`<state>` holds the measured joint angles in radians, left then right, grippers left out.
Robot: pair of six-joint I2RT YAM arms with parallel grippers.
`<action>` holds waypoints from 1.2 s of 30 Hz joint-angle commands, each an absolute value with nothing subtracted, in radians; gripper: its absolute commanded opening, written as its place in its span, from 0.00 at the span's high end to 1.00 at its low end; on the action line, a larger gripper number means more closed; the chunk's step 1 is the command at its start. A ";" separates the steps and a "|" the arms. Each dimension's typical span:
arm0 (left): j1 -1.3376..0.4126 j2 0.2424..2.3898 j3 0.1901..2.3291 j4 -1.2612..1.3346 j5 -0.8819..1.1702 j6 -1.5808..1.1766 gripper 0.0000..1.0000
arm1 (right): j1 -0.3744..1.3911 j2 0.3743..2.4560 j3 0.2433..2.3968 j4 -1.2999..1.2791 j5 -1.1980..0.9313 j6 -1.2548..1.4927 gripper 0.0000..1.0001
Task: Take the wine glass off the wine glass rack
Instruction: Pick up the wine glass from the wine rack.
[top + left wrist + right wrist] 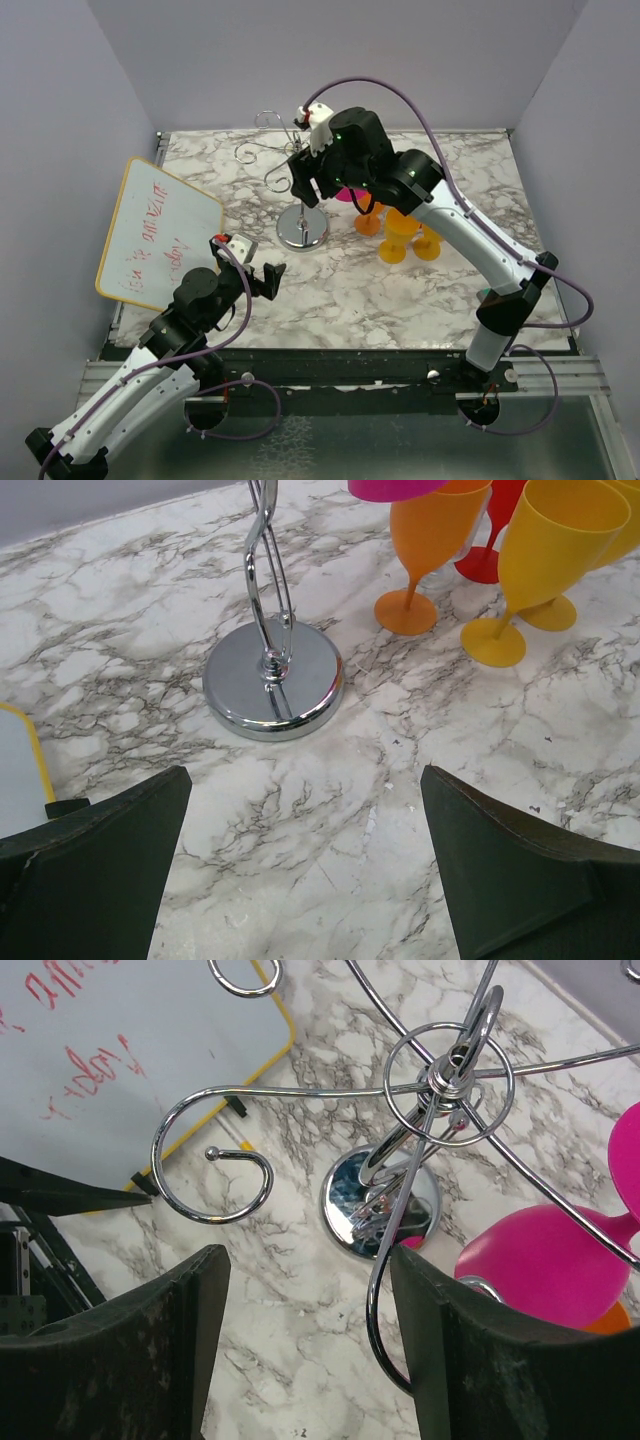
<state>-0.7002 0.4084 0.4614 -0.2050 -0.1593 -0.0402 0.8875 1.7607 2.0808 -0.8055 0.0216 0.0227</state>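
The chrome wine glass rack (301,231) stands mid-table on its round base, with its curled arms (262,151) spreading at the top. A pink wine glass (545,1265) hangs upside down from one arm, and it also shows in the top view (349,195). My right gripper (308,1250) is open above the rack, left of the pink glass, with one curled wire arm (383,1310) running beside its right finger (450,1350). In the top view, the right gripper (306,183) hovers over the pole. My left gripper (305,772) is open and empty, well above the marble in front of the rack base (272,680).
Orange (430,540), yellow (550,555) and red (500,525) plastic glasses stand on the table right of the rack. A yellow-framed whiteboard (160,235) leans at the left. Grey walls enclose the marble tabletop (400,290).
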 commanded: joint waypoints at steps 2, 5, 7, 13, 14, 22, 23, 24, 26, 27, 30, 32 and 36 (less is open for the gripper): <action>-0.693 0.400 0.478 -0.207 -0.179 -0.032 0.01 | 0.889 1.663 2.070 -0.756 0.065 0.039 0.27; -0.693 0.399 0.479 -0.208 -0.179 -0.032 0.01 | 0.890 1.597 2.000 -0.658 0.233 0.032 0.21; -0.692 0.397 0.478 -0.209 -0.179 -0.032 0.01 | 0.887 1.571 1.971 -0.614 0.360 0.031 0.17; -0.692 0.395 0.478 -0.209 -0.176 -0.034 0.01 | 0.810 1.580 1.987 -0.594 0.421 0.097 0.14; -0.691 0.394 0.479 -0.209 -0.175 -0.034 0.01 | 0.775 1.589 1.998 -0.603 0.376 0.126 0.14; -0.691 0.390 0.480 -0.210 -0.170 -0.035 0.01 | 0.507 1.669 2.027 -0.614 -0.091 0.341 0.15; -0.691 0.389 0.479 -0.210 -0.169 -0.035 0.01 | 0.487 1.675 2.021 -0.602 -0.131 0.358 0.16; -0.691 0.388 0.480 -0.210 -0.168 -0.035 0.01 | 0.471 1.677 2.010 -0.587 -0.176 0.375 0.16; -0.690 0.388 0.479 -0.212 -0.169 -0.033 0.01 | 0.446 1.686 1.992 -0.560 -0.258 0.404 0.19; -0.689 0.388 0.479 -0.212 -0.169 -0.034 0.01 | 0.437 1.692 1.987 -0.550 -0.281 0.417 0.20; -0.690 0.388 0.479 -0.212 -0.169 -0.034 0.01 | 0.416 1.706 1.973 -0.525 -0.325 0.452 0.25; -0.690 0.386 0.480 -0.213 -0.169 -0.033 0.01 | 0.400 1.716 1.961 -0.501 -0.363 0.479 0.27; -0.690 0.385 0.480 -0.214 -0.170 -0.032 0.01 | 0.381 1.752 1.960 -0.493 -0.417 0.523 0.32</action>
<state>-0.6949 0.3973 0.4614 -0.2119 -0.1593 -0.0402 0.4023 1.7088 1.9751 -0.5377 -0.3008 0.4541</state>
